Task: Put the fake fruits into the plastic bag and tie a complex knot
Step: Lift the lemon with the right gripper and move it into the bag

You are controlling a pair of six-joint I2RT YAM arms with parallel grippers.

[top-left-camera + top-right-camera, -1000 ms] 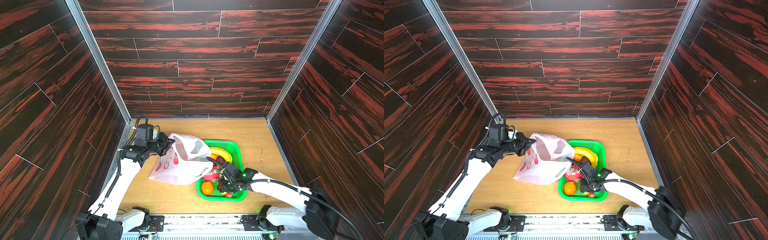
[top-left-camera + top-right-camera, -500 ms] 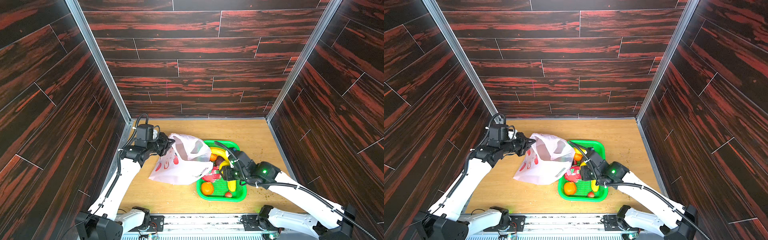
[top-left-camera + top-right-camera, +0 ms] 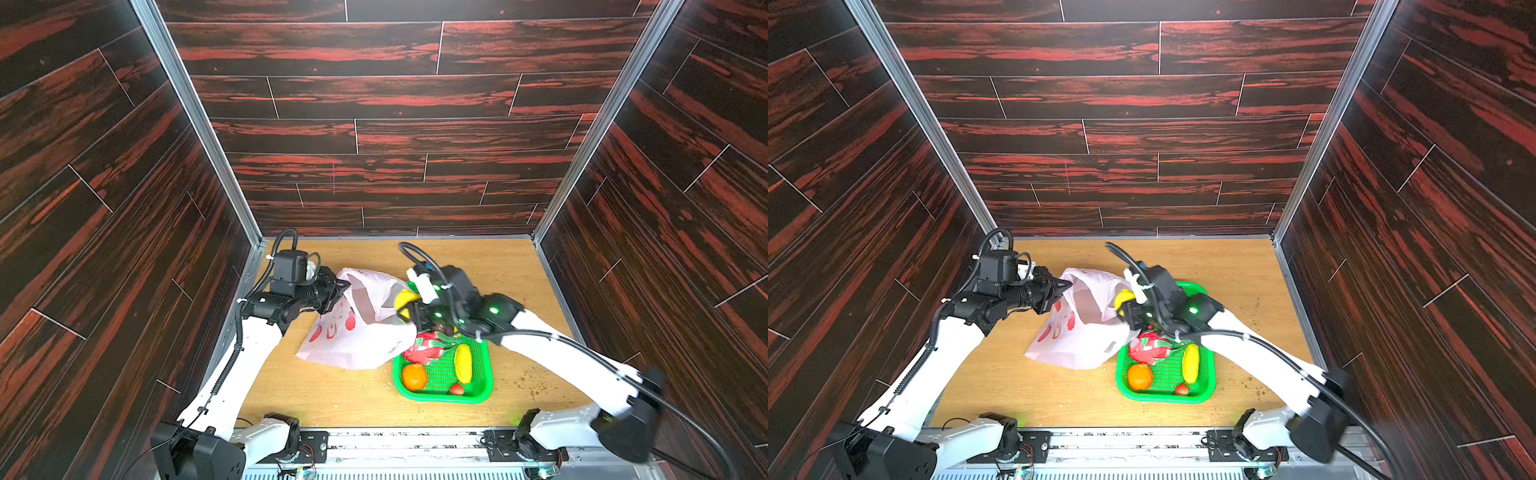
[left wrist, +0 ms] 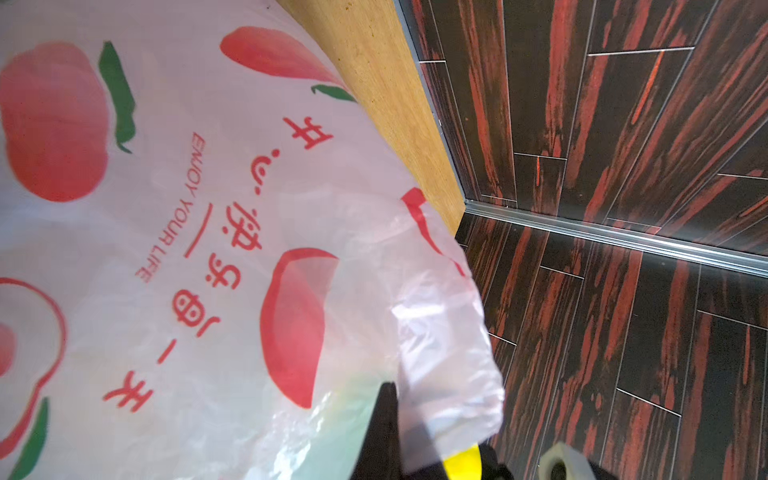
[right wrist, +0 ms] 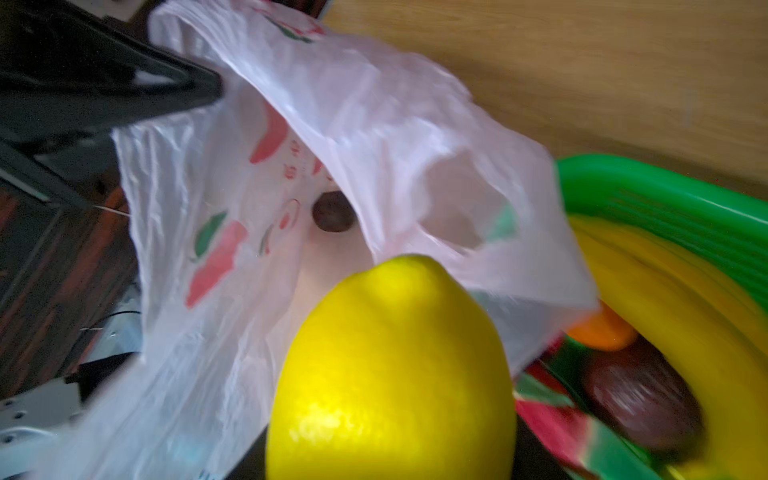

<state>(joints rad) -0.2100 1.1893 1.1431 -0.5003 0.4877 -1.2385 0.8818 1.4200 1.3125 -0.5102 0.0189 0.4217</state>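
One lemon at the bag's mouth, most fruit not yet moved

Two arms share the job. The left end effector (image 3: 340, 290) is pressed together on the upper rim of the plastic bag (image 3: 357, 332), at the bag's 10 o'clock in both top views. It lifts the rim so the mouth gapes toward 3 o'clock. The right end effector (image 3: 409, 307) is clamped on the lemon (image 5: 390, 374), which hangs right at that opening, clear of the desk (image 3: 316, 395). The bag slumps on the desk, its 4 o'clock edge overlapping the green basket (image 3: 440, 400).

By my judgement the lemon is light, hard and glossy, so a shallow pinch could squirt it out, and a hold across its waist looks safest. The film is thin, limp and slippery and holds no shape alone. It is best taken by a bunched rim or handle strip.

The right wrist view shows the lemon but not the tips gripping it, and blur smears the basket side. One dark purple ball (image 5: 333, 215) lies inside the bag, and folds hide whether more is in there. The basket plainly shows the dragon fruit (image 3: 428, 350), an orange (image 3: 414, 376), a strawberry (image 3: 456, 389) and an oblong yellow fruit (image 3: 463, 365). The banana bunch (image 5: 673, 299) appears only in the right wrist view. No knot shows, and the handle strips cannot be traced.
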